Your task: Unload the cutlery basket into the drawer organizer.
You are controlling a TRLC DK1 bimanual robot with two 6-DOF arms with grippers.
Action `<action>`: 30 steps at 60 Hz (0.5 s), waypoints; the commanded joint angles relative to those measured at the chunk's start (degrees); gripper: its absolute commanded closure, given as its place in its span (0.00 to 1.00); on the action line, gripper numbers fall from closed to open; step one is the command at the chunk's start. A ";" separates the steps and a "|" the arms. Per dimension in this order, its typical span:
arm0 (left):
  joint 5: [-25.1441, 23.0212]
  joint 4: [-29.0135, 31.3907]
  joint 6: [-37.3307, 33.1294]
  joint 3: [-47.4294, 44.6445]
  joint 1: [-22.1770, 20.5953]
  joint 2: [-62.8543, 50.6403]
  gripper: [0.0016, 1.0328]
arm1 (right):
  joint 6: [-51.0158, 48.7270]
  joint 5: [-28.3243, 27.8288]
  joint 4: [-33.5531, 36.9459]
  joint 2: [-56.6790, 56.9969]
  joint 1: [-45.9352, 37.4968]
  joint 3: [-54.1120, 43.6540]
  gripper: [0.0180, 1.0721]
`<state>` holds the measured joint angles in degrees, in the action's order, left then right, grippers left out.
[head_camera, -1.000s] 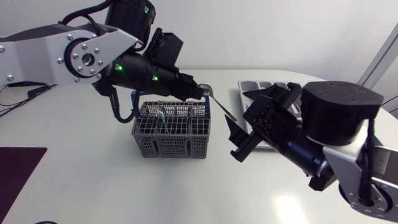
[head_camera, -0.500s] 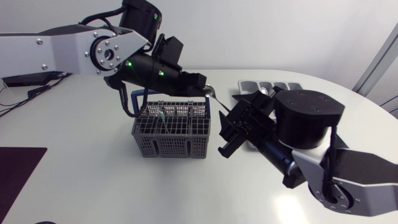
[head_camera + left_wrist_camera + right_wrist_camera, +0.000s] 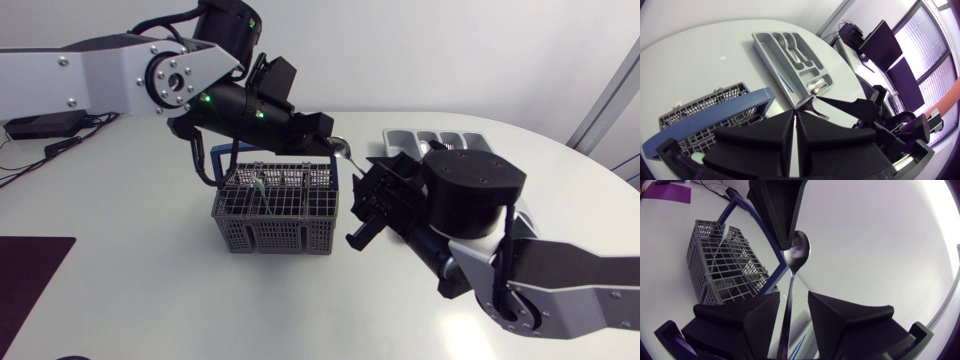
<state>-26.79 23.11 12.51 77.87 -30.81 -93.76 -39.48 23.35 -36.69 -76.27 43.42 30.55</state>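
Spoon (image 3: 796, 250), bowl end clamped in left hand (image 3: 796, 117); handle between jaws of right hand (image 3: 792, 301), narrowly open

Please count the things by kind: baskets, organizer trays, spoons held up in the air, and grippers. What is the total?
cutlery basket: 1
drawer organizer: 1
spoon held in the air: 1
grippers, left gripper and right gripper: 2
Total: 5

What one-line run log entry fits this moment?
left gripper: shut on spoon | right gripper: open, straddling spoon handle | cutlery basket: on table | drawer organizer: holds some cutlery
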 commanded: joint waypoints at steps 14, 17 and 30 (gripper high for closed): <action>-1.43 0.62 2.16 0.97 0.13 -0.90 0.96 | -1.21 2.57 -1.81 -2.04 0.26 2.77 0.81; -1.87 0.62 2.25 0.80 0.22 -0.90 0.96 | -1.12 2.66 -1.98 -2.30 0.26 2.77 0.82; -2.31 0.62 2.34 -0.08 0.22 -0.55 0.96 | -0.95 3.28 -1.98 -2.83 0.26 3.12 0.88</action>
<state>-28.08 23.09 13.56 77.95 -30.81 -93.76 -39.92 25.58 -37.58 -78.37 43.46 32.27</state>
